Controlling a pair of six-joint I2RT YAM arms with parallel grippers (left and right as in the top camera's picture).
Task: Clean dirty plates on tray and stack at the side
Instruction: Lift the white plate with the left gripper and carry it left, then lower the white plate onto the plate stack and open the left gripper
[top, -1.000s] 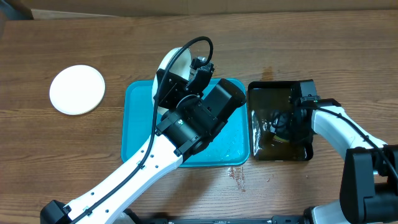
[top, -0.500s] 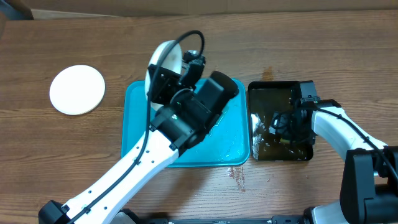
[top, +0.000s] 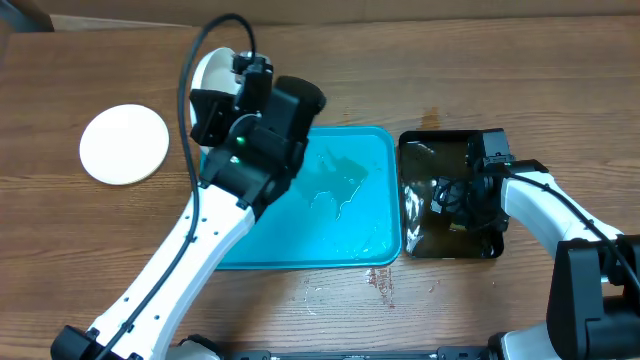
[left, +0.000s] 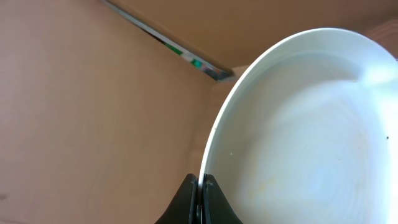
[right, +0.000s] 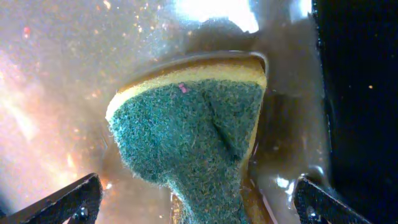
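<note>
Off the tray's (top: 345, 225) far-left corner, left gripper (left: 200, 188) pinches a white plate (left: 298, 137) by the rim, fingers pressed tight on the edge; plate is up in the air, tilted steeply. Second plate (top: 124, 144) lies flat on the table (top: 500, 80) to the left, well apart from the tray. Tray surface looks wet. Right gripper (top: 452, 200) is down in the black tray (top: 440, 150), fingers (right: 78, 199) spread wide either side of the sponge (right: 186, 137), not gripping it; sponge sits green scrub side up in brownish liquid
</note>
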